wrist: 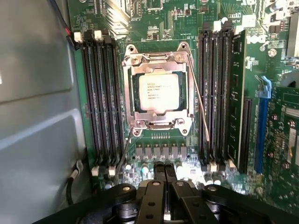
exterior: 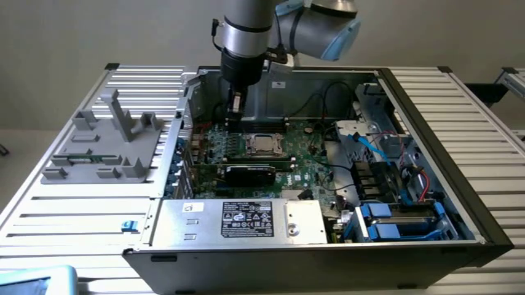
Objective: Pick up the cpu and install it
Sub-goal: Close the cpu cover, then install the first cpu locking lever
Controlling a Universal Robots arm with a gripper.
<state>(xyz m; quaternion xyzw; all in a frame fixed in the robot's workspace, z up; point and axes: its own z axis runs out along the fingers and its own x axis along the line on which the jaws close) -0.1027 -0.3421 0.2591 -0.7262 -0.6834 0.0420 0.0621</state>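
1. In the wrist view, the claw [wrist: 164, 186] is seen shut and empty, its fingers pressed together.
2. The cpu [wrist: 159, 92] is seated in the socket frame [wrist: 127, 93], flanked by memory slots [wrist: 100, 93]. A thin lever [wrist: 198, 98] is laid along one side.
3. In the exterior view, the arm [exterior: 246, 37] is lowered into the case [exterior: 426, 123], just beside the socket. A grey fixture [exterior: 115, 138] is set on the counter [exterior: 82, 209], well apart.

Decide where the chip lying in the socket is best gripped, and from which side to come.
Probably from straight above, by two opposite edges. The chip lies flat, face up, in the socket's metal frame, which hems its rim, and memory slots flank it, so no sideways approach looks open.
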